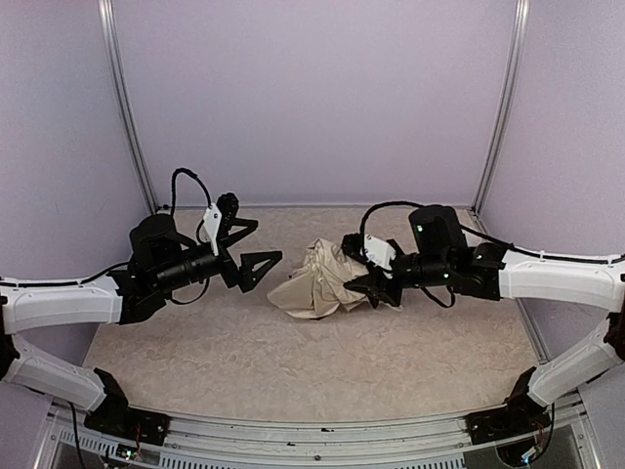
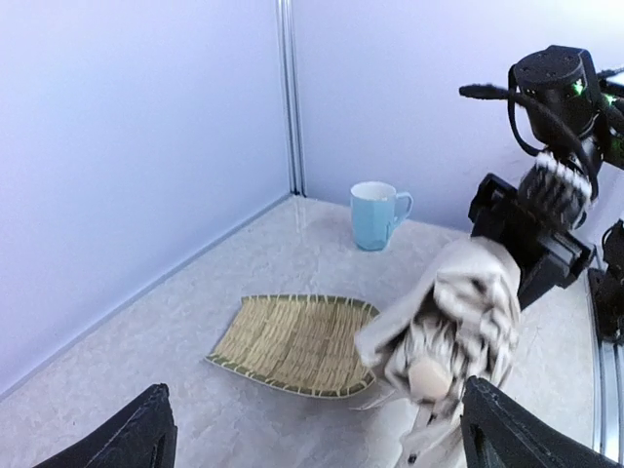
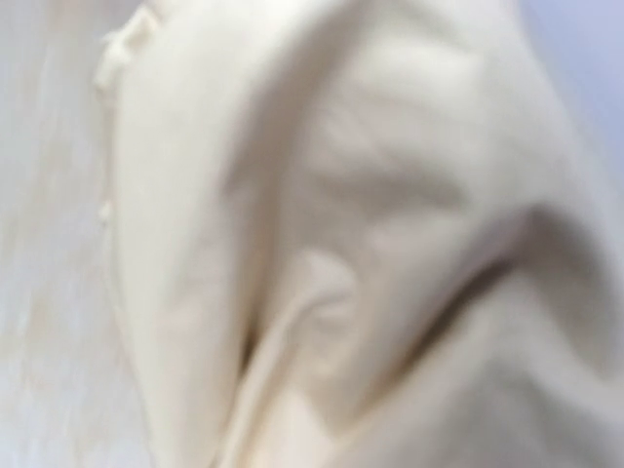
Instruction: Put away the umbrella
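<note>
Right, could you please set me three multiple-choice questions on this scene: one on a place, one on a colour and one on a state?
1. Where does the mug stand?
A. On the table, beyond the woven tray
B. On the tray
C. Between a gripper's fingers

2. What colour is the mug?
A. White
B. Red
C. Light blue

3. How is the left gripper?
A. Shut on the mug
B. Open and empty
C. Shut on the tray

Answers:
1. A: the left wrist view shows it on bare table past the tray's far edge.
2. C: its body and handle are pale blue.
3. B: its fingers stand wide apart, short of the umbrella.
</note>
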Controlling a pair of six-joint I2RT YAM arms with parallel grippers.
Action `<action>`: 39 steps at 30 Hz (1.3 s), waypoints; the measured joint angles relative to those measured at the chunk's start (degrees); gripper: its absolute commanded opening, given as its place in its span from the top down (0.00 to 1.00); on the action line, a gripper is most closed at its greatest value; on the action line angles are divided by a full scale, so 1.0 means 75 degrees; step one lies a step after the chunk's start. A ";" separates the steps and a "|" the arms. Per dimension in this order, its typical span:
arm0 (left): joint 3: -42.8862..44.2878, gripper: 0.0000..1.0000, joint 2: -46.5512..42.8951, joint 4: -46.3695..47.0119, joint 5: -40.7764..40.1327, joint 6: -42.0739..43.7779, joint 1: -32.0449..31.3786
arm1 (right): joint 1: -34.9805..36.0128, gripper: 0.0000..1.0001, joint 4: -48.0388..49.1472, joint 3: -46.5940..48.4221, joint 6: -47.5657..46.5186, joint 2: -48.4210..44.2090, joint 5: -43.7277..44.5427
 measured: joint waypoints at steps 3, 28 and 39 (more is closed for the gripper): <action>-0.0213 0.09 -0.0035 0.0766 0.0329 -0.0181 0.0017 | -0.0431 1.00 0.0399 0.0000 0.0268 -0.0618 -0.0659; -0.0058 1.00 0.1099 0.1035 0.1947 0.1606 -0.1093 | -0.0836 1.00 0.0758 0.0289 0.0959 -0.0959 -0.2906; -0.1510 0.21 0.0860 0.2888 0.1274 0.1626 -0.1055 | -0.0938 1.00 0.0831 0.1122 0.1221 -0.0959 -0.3281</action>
